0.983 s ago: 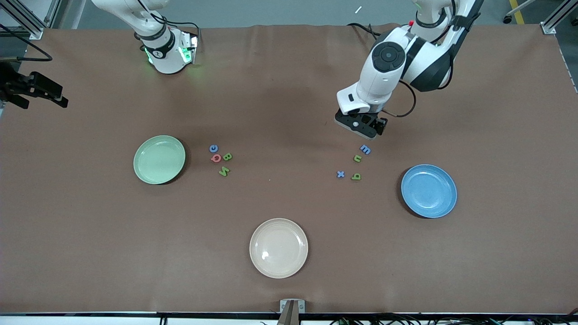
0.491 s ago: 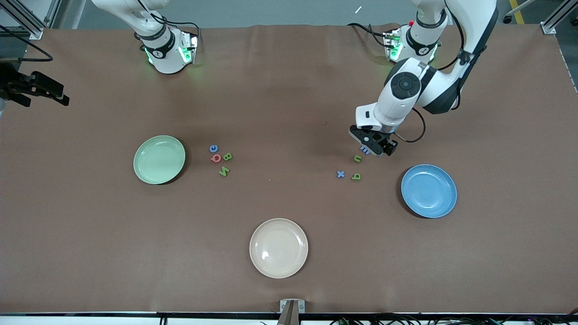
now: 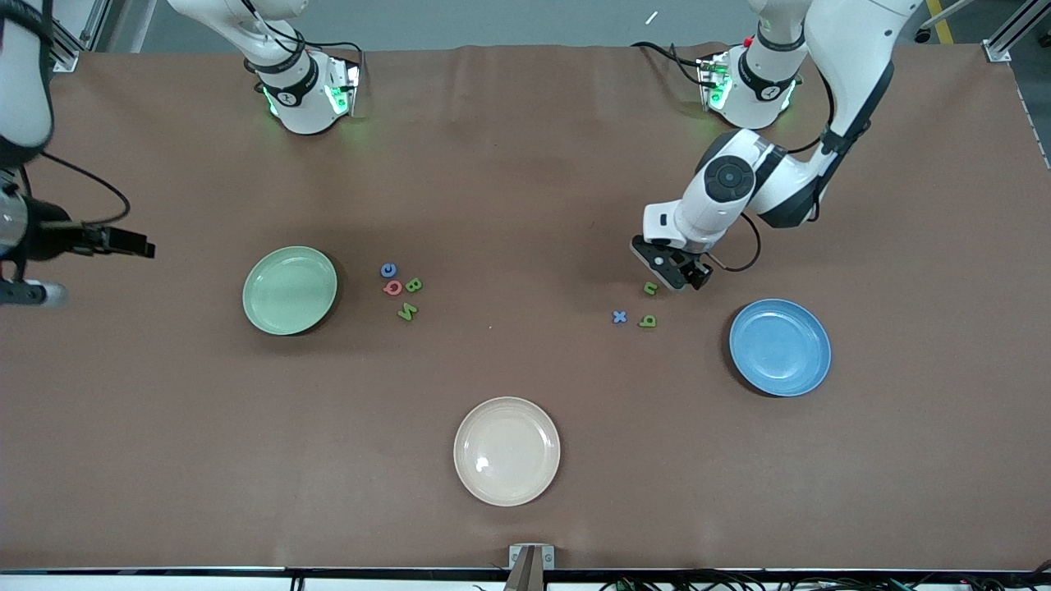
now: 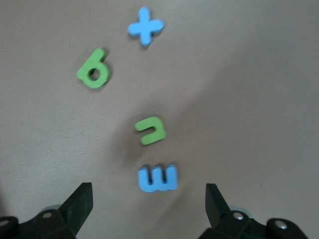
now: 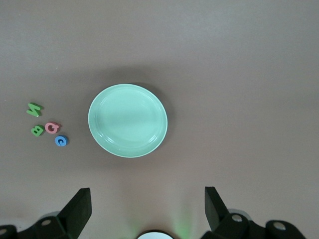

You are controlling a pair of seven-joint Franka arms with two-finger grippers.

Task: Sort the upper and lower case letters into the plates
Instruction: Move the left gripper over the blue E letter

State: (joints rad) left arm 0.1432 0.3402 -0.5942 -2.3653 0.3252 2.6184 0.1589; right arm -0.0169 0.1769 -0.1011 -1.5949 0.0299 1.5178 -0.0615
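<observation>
My left gripper (image 3: 669,267) (image 4: 149,199) hangs low and open over a blue letter m (image 4: 158,179), which lies just ahead of the gap between its fingers and is hidden in the front view. Beside it lie a green n (image 3: 650,287) (image 4: 151,130), a blue x (image 3: 620,317) (image 4: 145,26) and a green b (image 3: 648,321) (image 4: 93,75). The blue plate (image 3: 780,347) sits toward the left arm's end. The mint green plate (image 3: 290,290) (image 5: 128,120) sits toward the right arm's end, with a blue C (image 3: 388,269), red Q (image 3: 392,287), green B (image 3: 414,285) and green N (image 3: 407,311) beside it. My right gripper (image 5: 148,199) is open, empty and high up.
A cream-white plate (image 3: 507,451) lies near the front edge at mid-table. Both arm bases (image 3: 305,94) (image 3: 749,86) stand along the table's back edge. The right arm (image 3: 25,230) shows at the right arm's end of the table.
My left gripper has come down over the blue m, which it now hides in the front view. The right arm has shifted at the table's end. No letter has moved.
</observation>
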